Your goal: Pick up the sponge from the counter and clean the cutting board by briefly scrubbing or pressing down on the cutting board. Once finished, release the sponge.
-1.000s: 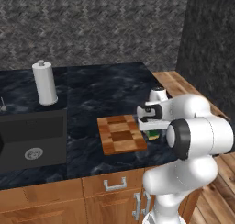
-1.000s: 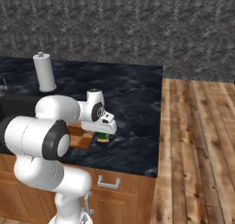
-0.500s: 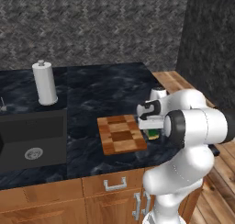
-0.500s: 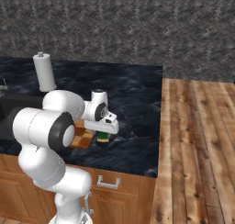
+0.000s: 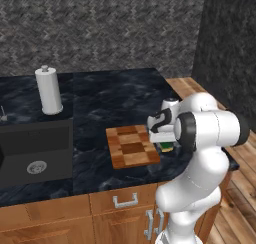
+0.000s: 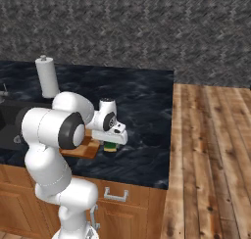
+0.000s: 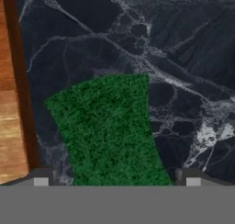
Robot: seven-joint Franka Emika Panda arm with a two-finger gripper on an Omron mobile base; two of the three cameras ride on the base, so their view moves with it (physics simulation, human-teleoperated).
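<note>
Claw over the sponge beside the cutting board

The claw [image 7: 114, 179] hangs low with its two tips spread wide, one on each side of the green sponge [image 7: 110, 126], which lies on the dark surface [image 7: 183, 58] just right of the cutting board [image 5: 132, 146]. A paper towel roll [image 5: 49, 90] stands at upper left, well apart, behind the black sink [image 5: 32, 148]. In both base views the white arm covers most of the sponge [image 6: 111, 147]; whether the tips touch it cannot be told.
</note>
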